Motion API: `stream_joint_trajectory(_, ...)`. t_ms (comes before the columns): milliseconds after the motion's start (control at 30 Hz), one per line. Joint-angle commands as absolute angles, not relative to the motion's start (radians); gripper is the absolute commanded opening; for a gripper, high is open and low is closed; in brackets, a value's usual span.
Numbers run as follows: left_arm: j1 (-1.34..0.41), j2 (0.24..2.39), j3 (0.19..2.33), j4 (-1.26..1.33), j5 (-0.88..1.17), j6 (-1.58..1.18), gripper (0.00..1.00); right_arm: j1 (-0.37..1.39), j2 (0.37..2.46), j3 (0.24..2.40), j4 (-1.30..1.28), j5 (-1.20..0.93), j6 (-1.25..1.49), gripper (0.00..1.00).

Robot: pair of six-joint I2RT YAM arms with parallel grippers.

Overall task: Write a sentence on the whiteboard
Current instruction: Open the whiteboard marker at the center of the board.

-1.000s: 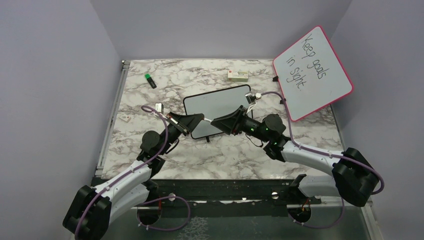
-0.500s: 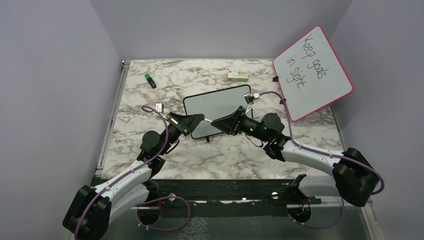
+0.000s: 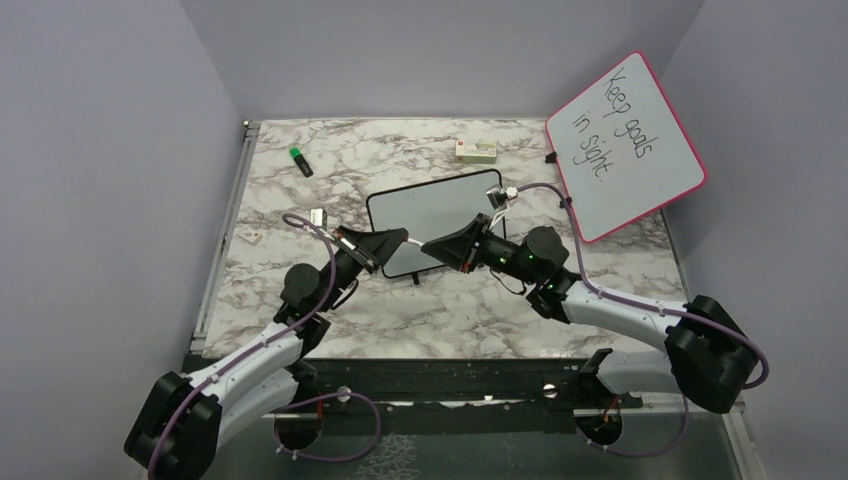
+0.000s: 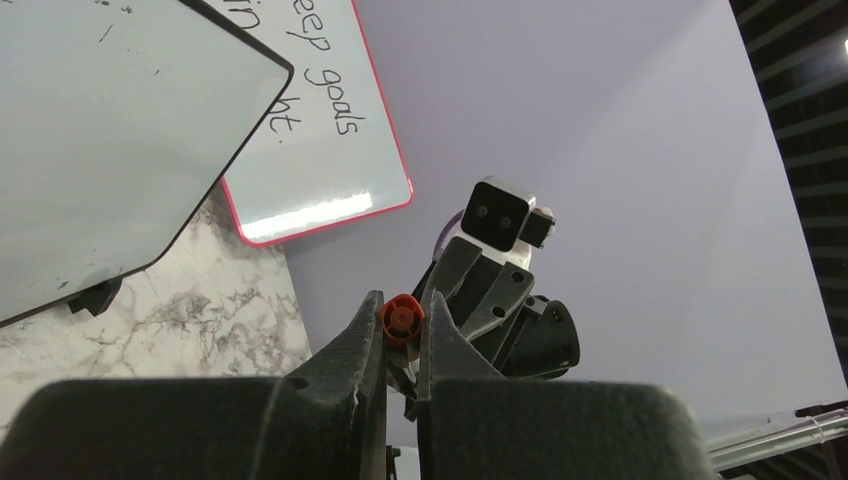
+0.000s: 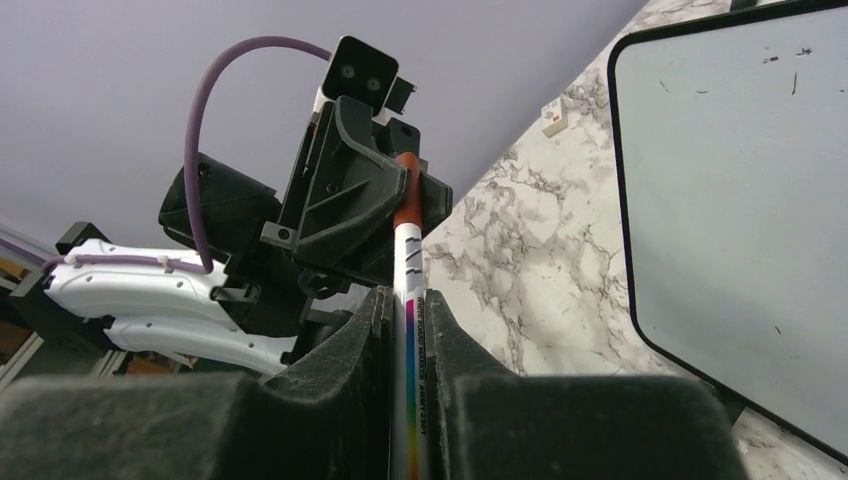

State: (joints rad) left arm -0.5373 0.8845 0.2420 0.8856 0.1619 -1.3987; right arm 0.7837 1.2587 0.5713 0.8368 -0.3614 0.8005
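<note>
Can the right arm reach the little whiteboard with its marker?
Probably yes: the right gripper hangs at the near edge of the whiteboard, nothing between. But the left gripper grips the orange end of the marker.

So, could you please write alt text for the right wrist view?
The right claw grips a white marker whose orange-red end is clamped in the left claw facing it. At the right, a black-framed whiteboard without writing rests on the marble table.

The pink-framed board (image 3: 625, 145), far right: black handwriting read "Keep goals in sight", set in two lines. On the marker (image 5: 411, 340), fine print ran along the white barrel, too small to read.
</note>
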Motion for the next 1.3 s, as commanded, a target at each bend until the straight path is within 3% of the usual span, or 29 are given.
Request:
stream_joint_trajectory(0,-0.541,0.86,0.203,0.902,0.094,-1.407,0.0,0.786,1.244,0.561,0.882,-0.378,0.784,0.01)
stream_joint_trajectory(733,-0.541,0.763,0.162,0.823,-0.07,-1.293,0.0,0.785,1.083,0.405,0.799,-0.379,0.685,0.01)
stream_joint_trajectory(967,-0.541,0.712,0.299,0.452,-0.056,-1.076,0.0,0.786,0.946,0.408,0.641,-0.284,0.564,0.01)
stream_joint_trajectory(1267,-0.535,0.722,0.574,-0.1,-0.252,-0.744,0.0,0.785,0.792,0.391,0.464,-0.141,0.434,0.01)
